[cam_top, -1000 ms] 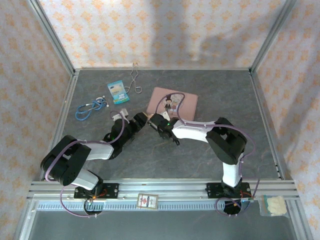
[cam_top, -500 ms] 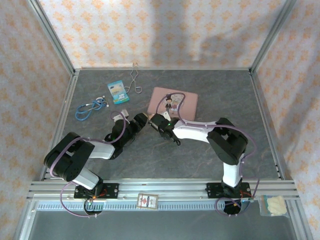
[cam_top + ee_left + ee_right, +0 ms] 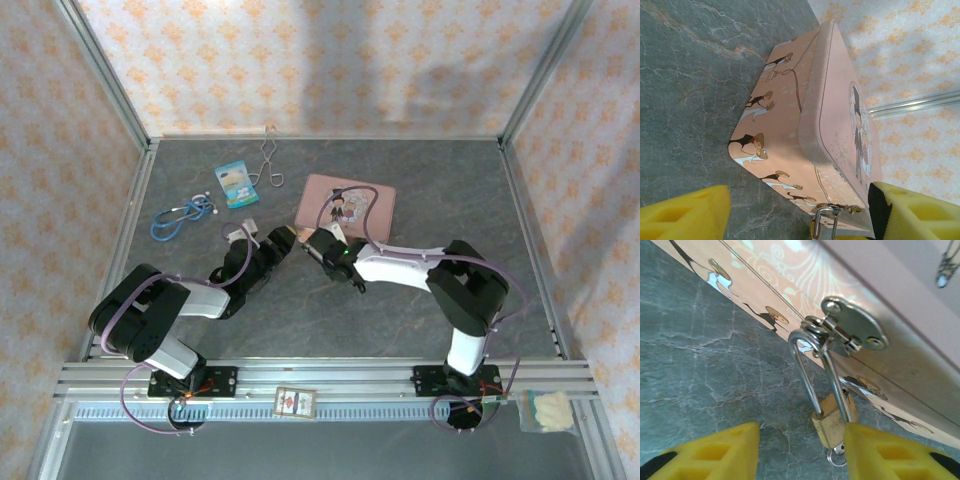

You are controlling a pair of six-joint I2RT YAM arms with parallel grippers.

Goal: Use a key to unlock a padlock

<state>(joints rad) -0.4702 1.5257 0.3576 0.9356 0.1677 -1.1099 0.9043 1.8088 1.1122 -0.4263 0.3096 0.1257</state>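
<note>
Small brass padlock [image 3: 832,422] on a thin silver shackle, between the yellow fingers of the right gripper [image 3: 801,435].
It hangs from the clasp [image 3: 850,330] of the flat pink tin [image 3: 900,365] at mid-surface, long axis pointing into the right jaws, which are part-open and empty, one finger just beside it. The left gripper [image 3: 799,202] gapes wide, empty, farther off.

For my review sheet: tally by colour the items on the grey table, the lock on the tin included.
Blue: 2 (packet, stethoscope)
Pink: 1 (tin)
Silver: 1 (wire tongs)
Brass: 1 (padlock)
Total: 5
</note>
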